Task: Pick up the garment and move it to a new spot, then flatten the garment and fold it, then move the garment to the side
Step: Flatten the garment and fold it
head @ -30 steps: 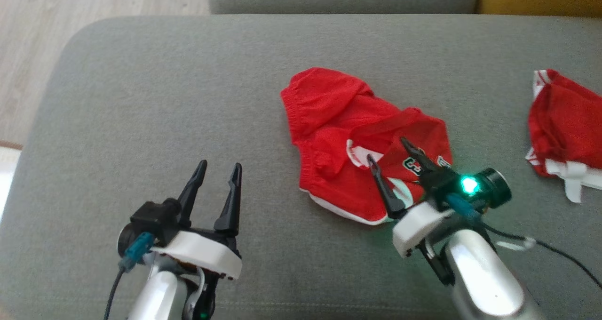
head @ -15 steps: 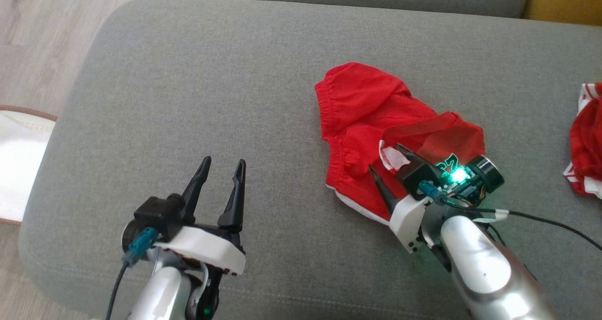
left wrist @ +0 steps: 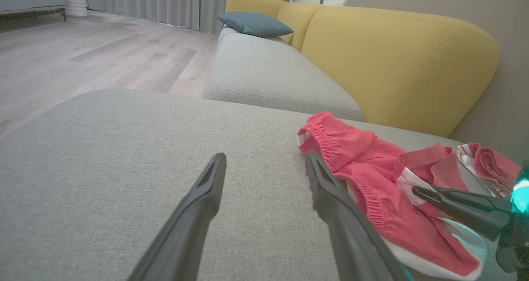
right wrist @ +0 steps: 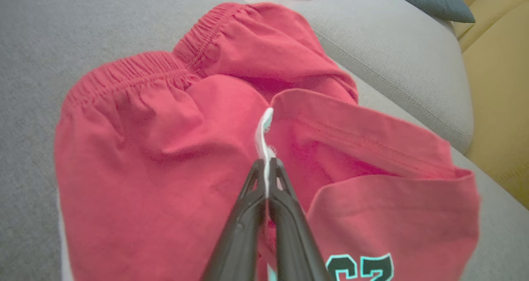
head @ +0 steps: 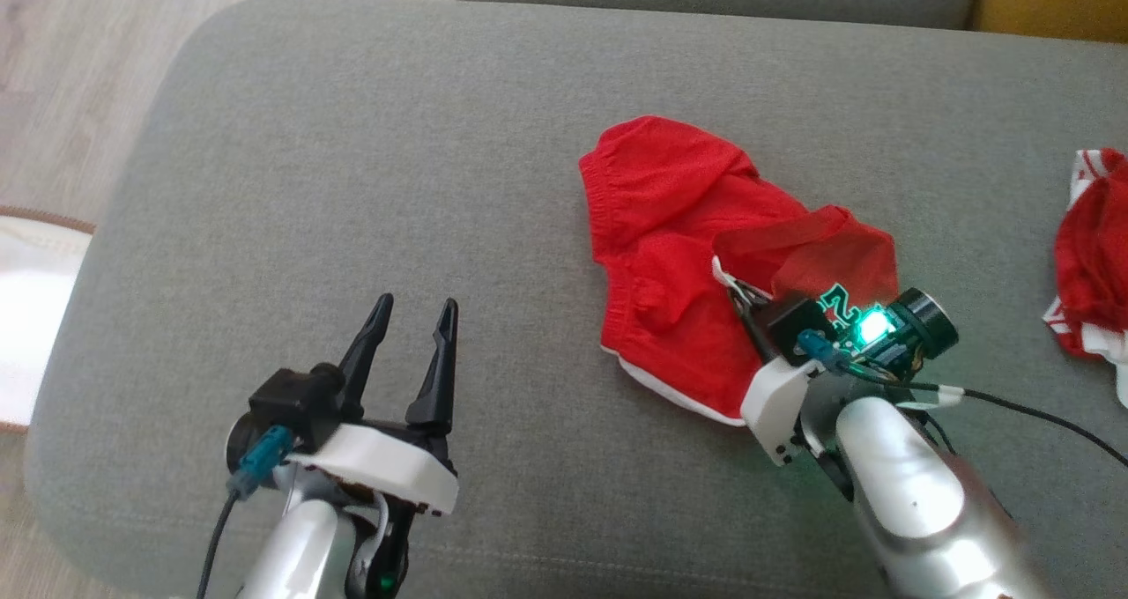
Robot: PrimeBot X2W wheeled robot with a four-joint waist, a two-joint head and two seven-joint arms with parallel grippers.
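Counting 2 grippers, 2 red garments: left gripper [head: 415,303] at 7 o'clock, jaws apart above grey cushion [head: 352,141]; right gripper [right wrist: 268,165] at 4 o'clock, clamped on white hem [right wrist: 263,132] of garment [head: 670,220] crumpled right of centre, number print partly hidden; second garment [head: 1088,255] at 3 o'clock, cut off by frame edge.

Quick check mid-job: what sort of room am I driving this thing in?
Most likely a home living room: the work surface is a grey sofa seat with yellow back cushions, there is a blue throw pillow further along, and wood-look flooring beside it.
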